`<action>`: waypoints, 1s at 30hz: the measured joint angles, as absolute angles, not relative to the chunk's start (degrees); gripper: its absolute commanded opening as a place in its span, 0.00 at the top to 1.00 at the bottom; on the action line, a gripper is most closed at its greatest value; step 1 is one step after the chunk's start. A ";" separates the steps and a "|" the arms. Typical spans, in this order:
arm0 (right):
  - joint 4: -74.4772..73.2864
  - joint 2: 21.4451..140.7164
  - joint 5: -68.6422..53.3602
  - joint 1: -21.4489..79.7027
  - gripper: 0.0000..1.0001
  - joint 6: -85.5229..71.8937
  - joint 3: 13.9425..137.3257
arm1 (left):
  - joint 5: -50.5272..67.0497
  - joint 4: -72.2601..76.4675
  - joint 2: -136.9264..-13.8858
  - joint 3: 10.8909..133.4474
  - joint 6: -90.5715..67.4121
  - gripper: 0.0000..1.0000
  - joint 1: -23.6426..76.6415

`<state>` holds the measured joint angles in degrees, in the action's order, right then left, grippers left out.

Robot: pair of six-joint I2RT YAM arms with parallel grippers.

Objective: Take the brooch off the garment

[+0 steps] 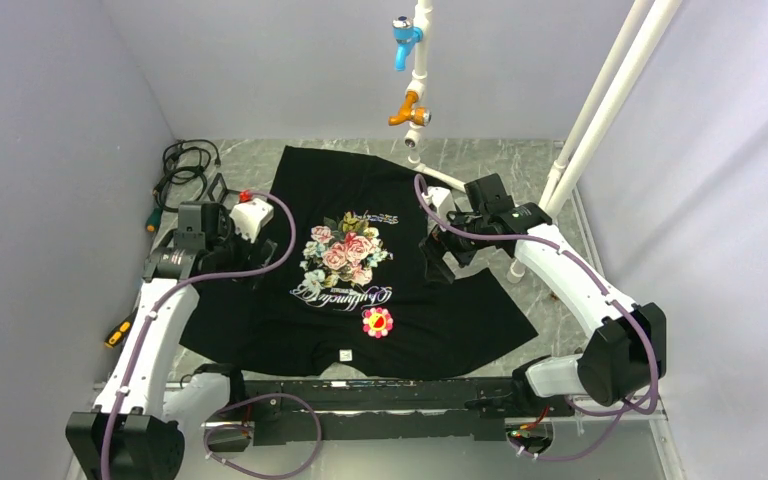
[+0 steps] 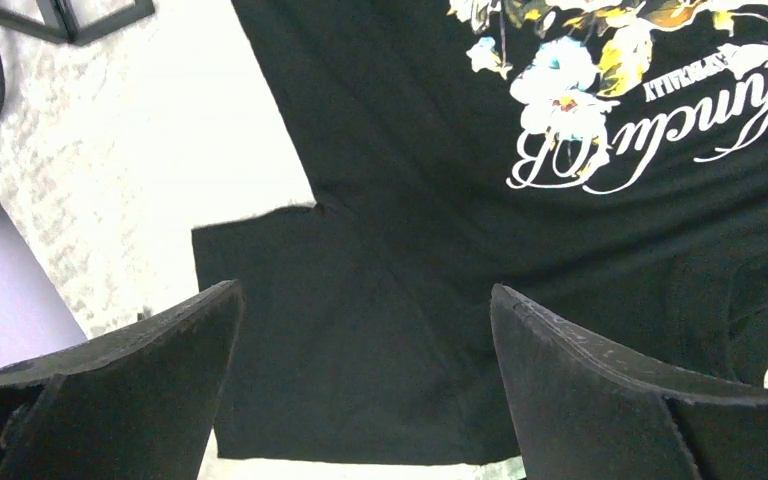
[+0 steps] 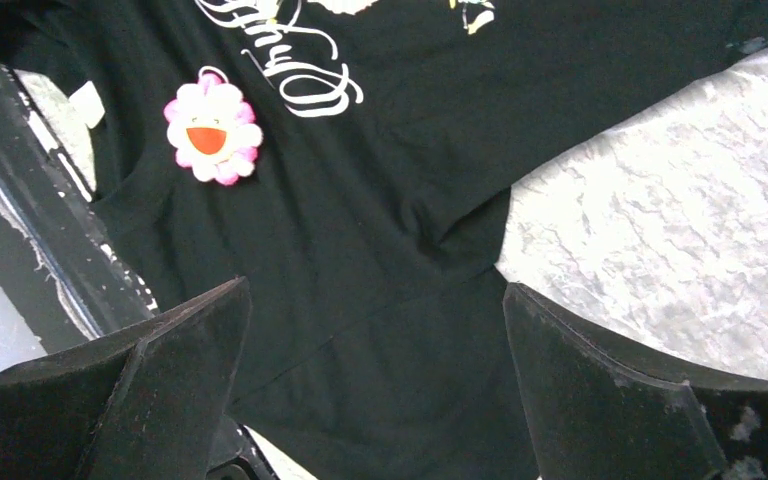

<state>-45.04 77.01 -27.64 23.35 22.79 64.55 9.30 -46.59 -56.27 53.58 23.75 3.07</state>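
The black T-shirt (image 1: 420,310) lies flat on the table, its rose print facing up. The brooch (image 1: 377,322), a pink flower with a yellow centre, is pinned just below the white script; it also shows in the right wrist view (image 3: 212,139). My left gripper (image 1: 252,272) is open above the shirt's left sleeve (image 2: 360,330), holding nothing. My right gripper (image 1: 438,268) is open above the shirt's right sleeve (image 3: 400,370), up and right of the brooch, holding nothing.
A white pipe stand (image 1: 422,90) with blue and orange taps rises at the back. Black cables (image 1: 182,165) lie at the back left. A black rail (image 1: 360,395) runs along the near edge. A small white label (image 1: 345,354) sits at the collar. Grey walls enclose the table.
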 measured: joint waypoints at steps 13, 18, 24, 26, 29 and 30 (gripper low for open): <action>-47.13 84.01 -36.91 23.79 0.28 21.56 64.66 | 28.69 -39.72 -41.32 44.49 42.81 0.01 10.72; -47.37 89.58 -40.14 24.40 0.42 19.94 64.90 | 30.87 -32.29 -37.50 36.07 49.52 0.12 24.71; -46.85 91.02 -42.63 26.59 0.57 18.57 65.04 | 28.25 -24.77 -43.00 31.27 56.49 0.32 40.27; -46.70 92.38 -43.48 27.64 0.66 18.02 65.76 | 26.83 -22.24 -46.57 31.03 57.47 0.39 44.38; -45.93 94.87 -45.74 28.75 0.76 17.02 66.85 | 24.56 -17.47 -51.07 30.46 58.28 0.46 49.41; -45.36 95.61 -46.52 29.08 0.79 16.49 66.98 | 23.64 -15.59 -52.53 30.17 58.83 0.47 51.05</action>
<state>-45.36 95.61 -46.52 29.08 16.49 66.98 23.64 -15.59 -52.53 30.17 58.83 51.05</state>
